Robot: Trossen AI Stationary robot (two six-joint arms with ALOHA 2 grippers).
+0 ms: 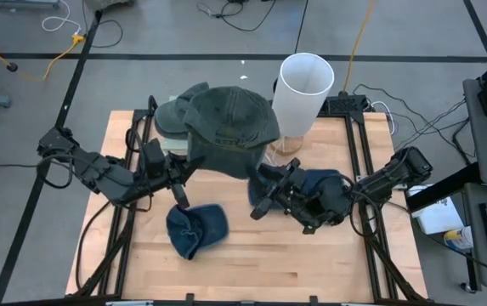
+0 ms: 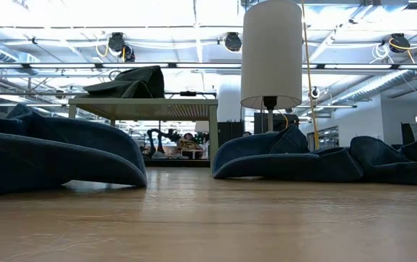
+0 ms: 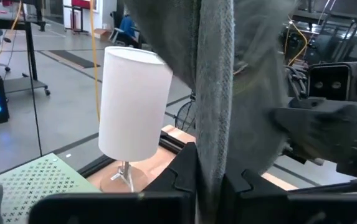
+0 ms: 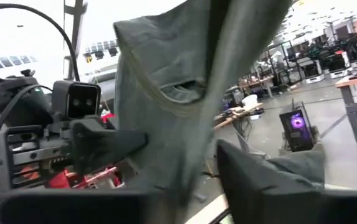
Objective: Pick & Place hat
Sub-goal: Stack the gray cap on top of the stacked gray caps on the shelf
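Left gripper (image 1: 178,174): at the table's 9 o'clock side, jaws pinched tight on the rim of the green hat (image 1: 229,127), cloth running up between its fingers (image 3: 184,171).

Green hat: held aloft over table centre, spanning the two arms. Judged step: handing over or spreading it; keep both holds on the rim and lift evenly so the crown does not sag or twist.

Right gripper (image 1: 264,189): at the hat's 5 o'clock edge, jaws narrowing on the cloth; whether the grip is firm, cannot tell.

Other items: blue hat (image 1: 195,229) at 6 o'clock on the table; second blue hat (image 1: 324,191) under the right arm; another green hat on a stand at 11 o'clock.

Obstruction: lamp (image 1: 302,93) at 1 o'clock, just beside the held hat; a swing that way may tip it.
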